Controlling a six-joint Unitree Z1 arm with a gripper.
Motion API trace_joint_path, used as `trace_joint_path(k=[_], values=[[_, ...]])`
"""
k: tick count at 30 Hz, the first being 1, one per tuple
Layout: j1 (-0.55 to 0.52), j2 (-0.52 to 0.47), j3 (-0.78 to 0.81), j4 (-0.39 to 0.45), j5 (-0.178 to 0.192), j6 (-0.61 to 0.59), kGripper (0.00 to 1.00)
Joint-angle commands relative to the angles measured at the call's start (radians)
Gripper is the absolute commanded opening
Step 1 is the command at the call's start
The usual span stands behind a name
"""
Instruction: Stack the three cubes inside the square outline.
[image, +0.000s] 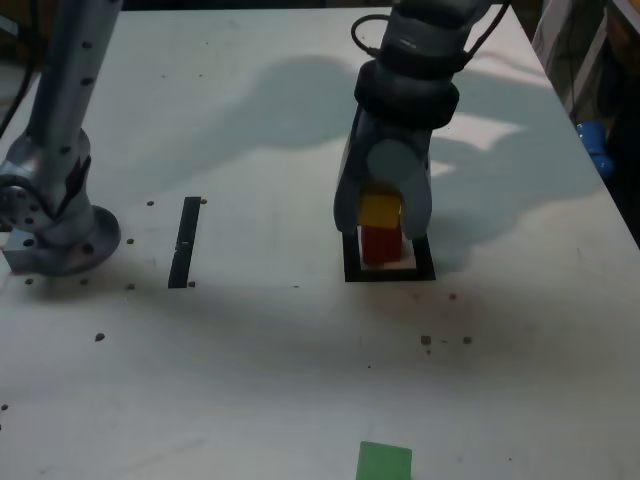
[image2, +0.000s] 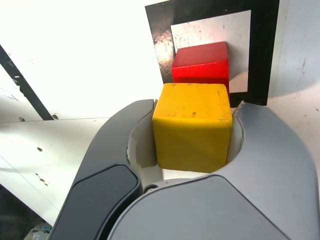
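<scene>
Pincer (image2: 192, 127) grips yellow cube (image2: 192, 127); 1 green cube (image: 384, 462) well apart.

The Z1 arm (image: 410, 60) enters at the top of the exterior view, right of centre, and reaches down, its dark wrist section (image: 405, 95) above the lighter gripper (image: 382, 208). The gripper hangs with its fingertips lowermost. Its 2 curved gray fingers (image2: 117, 132) bow outward and stand apart, 1 on each side of a held block, with their inner pads (image2: 145, 145) against its sides. In the wrist view, smooth dark gray panels cover the finger bases. A thin black cable (image: 357, 32) loops beside the upper wrist.
</scene>
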Motion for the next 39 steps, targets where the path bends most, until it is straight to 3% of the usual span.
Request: trace_joint_path(k=[1, 4, 10, 12, 20, 27, 32, 39], values=[[0.004, 0.008, 0.001, -0.002, -0.002, 0.004, 0.32], [0.007, 0.013, 0.005, -0.005, -0.003, 0.008, 0.38], [0.008, 0.019, 0.023, -0.034, -0.022, 0.024, 0.90], [0.008, 0.018, 0.029, -0.041, -0.026, 0.025, 0.98], [0.008, 0.001, 0.041, -0.045, -0.018, 0.021, 0.99], [-0.009, -0.054, 0.051, -0.032, 0.032, 0.012, 0.99], [-0.054, -0.084, 0.025, 0.025, 0.079, 0.012, 0.99], [-0.157, -0.097, -0.044, 0.112, 0.092, 0.011, 0.99]])
